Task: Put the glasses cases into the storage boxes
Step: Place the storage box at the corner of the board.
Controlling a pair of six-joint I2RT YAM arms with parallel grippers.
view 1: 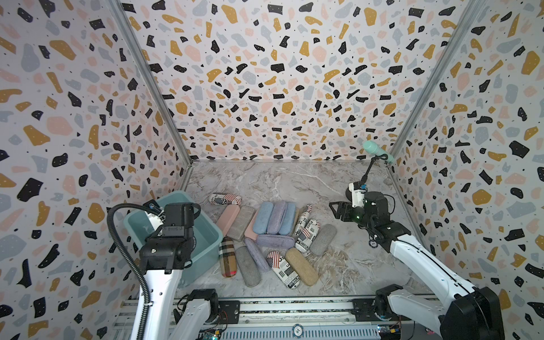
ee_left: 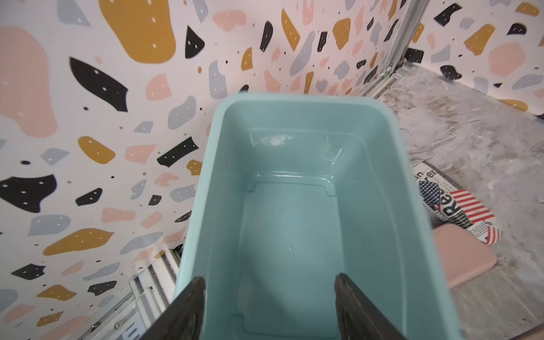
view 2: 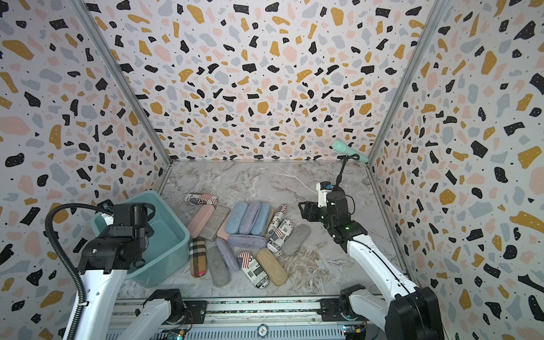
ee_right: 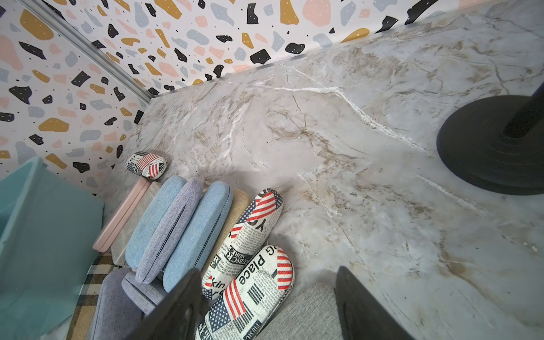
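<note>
Both grippers gape, nothing between the jaws. The cases [view 1: 273, 235] lie heaped on the table [view 1: 294, 182] just beside the tub [ee_left: 294, 100], within either arm's reach; none shows inside it. The left gripper [ee_left: 269, 282] hangs over the tub, wrist bent down toward its bare floor. The right gripper [ee_right: 268, 269], arm stretched forward, hovers above the heap's right edge, standing still.
</note>
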